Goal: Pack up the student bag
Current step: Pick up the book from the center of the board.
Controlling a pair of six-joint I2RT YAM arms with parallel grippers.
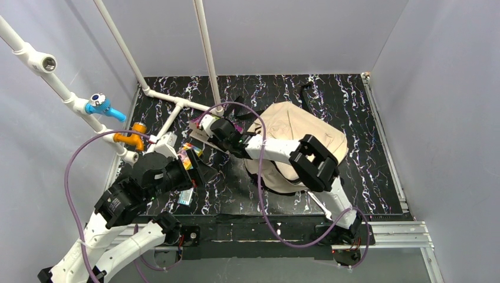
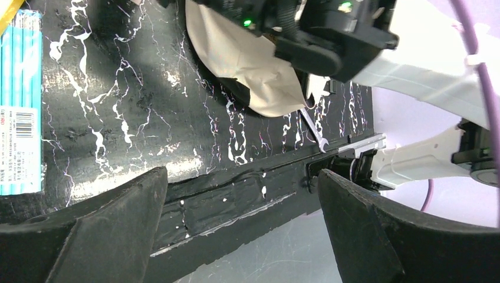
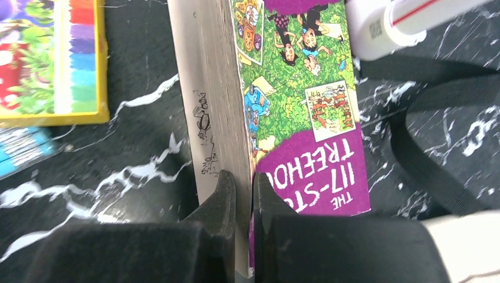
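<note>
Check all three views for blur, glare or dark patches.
Top external: evenly lit, sharp, beige fabric backpack clear. Left wrist: left claw looms dark and soft; mild sheen on the black marbled tabletop. Right wrist: purple paperback book crisp, right claw shadowed.

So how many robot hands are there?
2. The left hand hangs open over the black marbled table, near a blue packet. The right hand is pinched shut on a purple paperback book beside the beige fabric backpack.
</note>
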